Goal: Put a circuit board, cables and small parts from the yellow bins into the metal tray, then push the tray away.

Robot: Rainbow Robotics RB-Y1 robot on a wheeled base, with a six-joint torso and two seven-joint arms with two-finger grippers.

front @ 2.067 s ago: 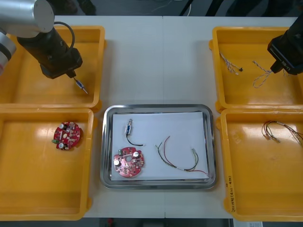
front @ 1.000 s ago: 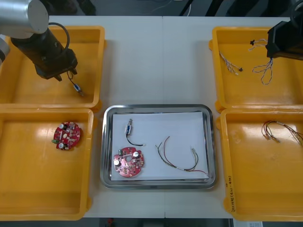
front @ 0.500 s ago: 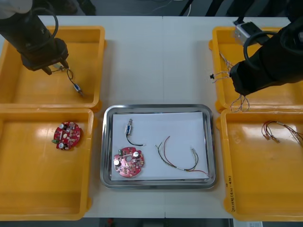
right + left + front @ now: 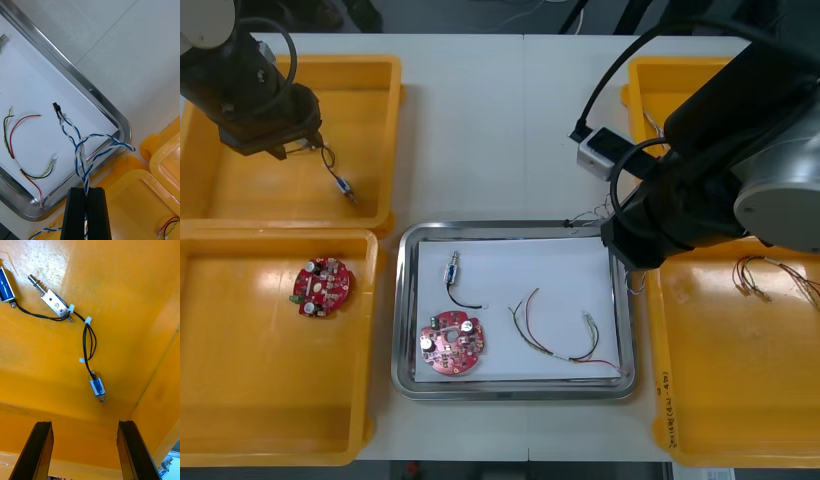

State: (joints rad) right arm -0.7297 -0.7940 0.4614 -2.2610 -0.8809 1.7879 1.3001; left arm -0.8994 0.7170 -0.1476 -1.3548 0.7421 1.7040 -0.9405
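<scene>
My right gripper (image 4: 86, 189) pinches the twisted blue and white cable (image 4: 80, 144) over the metal tray (image 4: 98, 93)'s far right corner. The cable's long axis runs from my fingers inward across the tray, black connector (image 4: 56, 107) leading; it looks clear of the tray floor, though I can't be sure. My left gripper (image 4: 84, 423) hovers spread over a yellow bin (image 4: 131, 296) left of the tray

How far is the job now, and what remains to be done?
Done: the metal tray holds a circuit board, a small metal part and a red and yellow cable. In hand: the right gripper, shut on the twisted blue and white cable, hangs over the tray's far right corner; the left gripper stands open above small metal parts in a yellow bin. Left: release the cable, push the tray away.
</scene>
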